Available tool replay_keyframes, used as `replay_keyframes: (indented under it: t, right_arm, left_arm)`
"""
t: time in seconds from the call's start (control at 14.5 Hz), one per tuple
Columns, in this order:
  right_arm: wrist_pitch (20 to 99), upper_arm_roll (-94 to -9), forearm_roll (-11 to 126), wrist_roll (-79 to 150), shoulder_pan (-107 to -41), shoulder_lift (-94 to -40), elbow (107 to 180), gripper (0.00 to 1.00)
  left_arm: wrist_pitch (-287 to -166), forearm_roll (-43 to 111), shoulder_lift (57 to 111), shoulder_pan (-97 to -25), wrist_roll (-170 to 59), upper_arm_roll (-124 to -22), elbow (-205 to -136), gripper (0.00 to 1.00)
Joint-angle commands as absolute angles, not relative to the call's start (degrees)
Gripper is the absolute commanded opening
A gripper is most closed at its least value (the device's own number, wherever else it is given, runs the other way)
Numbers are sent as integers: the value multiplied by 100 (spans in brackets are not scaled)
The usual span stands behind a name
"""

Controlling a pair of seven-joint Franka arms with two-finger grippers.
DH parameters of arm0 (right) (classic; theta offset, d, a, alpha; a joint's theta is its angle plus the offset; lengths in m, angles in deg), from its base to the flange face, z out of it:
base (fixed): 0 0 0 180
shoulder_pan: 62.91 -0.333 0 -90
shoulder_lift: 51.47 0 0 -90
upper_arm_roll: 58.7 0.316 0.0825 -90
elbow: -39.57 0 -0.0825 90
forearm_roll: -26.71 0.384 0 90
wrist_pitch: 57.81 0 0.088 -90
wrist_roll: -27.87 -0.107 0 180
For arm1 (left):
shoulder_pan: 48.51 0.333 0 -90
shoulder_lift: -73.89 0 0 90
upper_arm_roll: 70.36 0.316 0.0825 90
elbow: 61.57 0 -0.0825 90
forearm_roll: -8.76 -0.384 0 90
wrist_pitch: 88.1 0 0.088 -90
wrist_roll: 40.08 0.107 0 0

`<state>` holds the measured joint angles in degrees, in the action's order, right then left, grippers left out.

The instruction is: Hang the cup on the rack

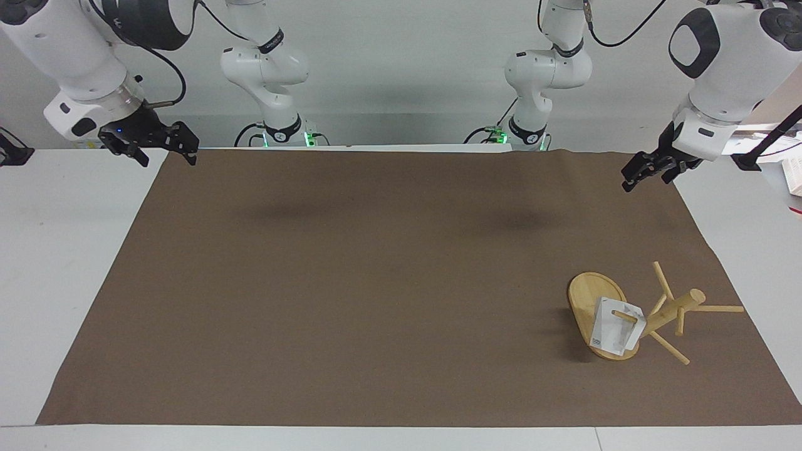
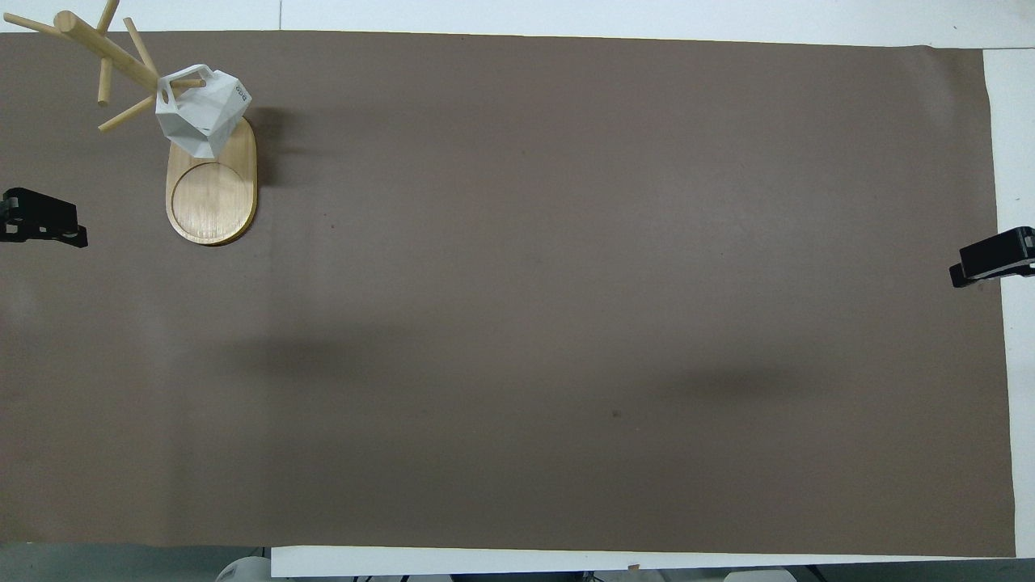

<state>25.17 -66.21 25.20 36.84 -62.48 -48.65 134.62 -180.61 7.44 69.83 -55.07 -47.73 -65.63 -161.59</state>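
The cup (image 1: pixel 613 332) hangs on the rack (image 1: pixel 633 316); left tool (image 1: pixel 648 168) and right tool (image 1: pixel 161 145) hover open, empty.

A brown mat (image 1: pixel 376 282) lies flat over most of the white desk (image 1: pixel 69 263). Papers (image 1: pixel 792 172) sit at the desk's edge, toward the left arm's end

arm shells: glossy white, rounded segments, dark grey caps at the joints
cables: black, looping along the upper links at top of frame
bases: black collars with green lights, upper middle
left gripper (image 1: pixel 645 170): black
right gripper (image 1: pixel 164 148): black, small blue light
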Motion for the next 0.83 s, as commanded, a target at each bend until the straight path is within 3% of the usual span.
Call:
replay_keyframes:
  t: [0.0, 0.76]
  right_arm:
    - [2525, -6582, 2460, 3613, -6212, -4796, 13555, 99]
    - [2525, -6582, 2468, 3613, -6212, -4796, 13555, 99]
  left_arm:
    - [-17381, 612, 7213, -5501, -4449, -6553, -15606, 100]
    - [-17212, 630, 7310, -5501, -4228, -6544, -15411, 100]
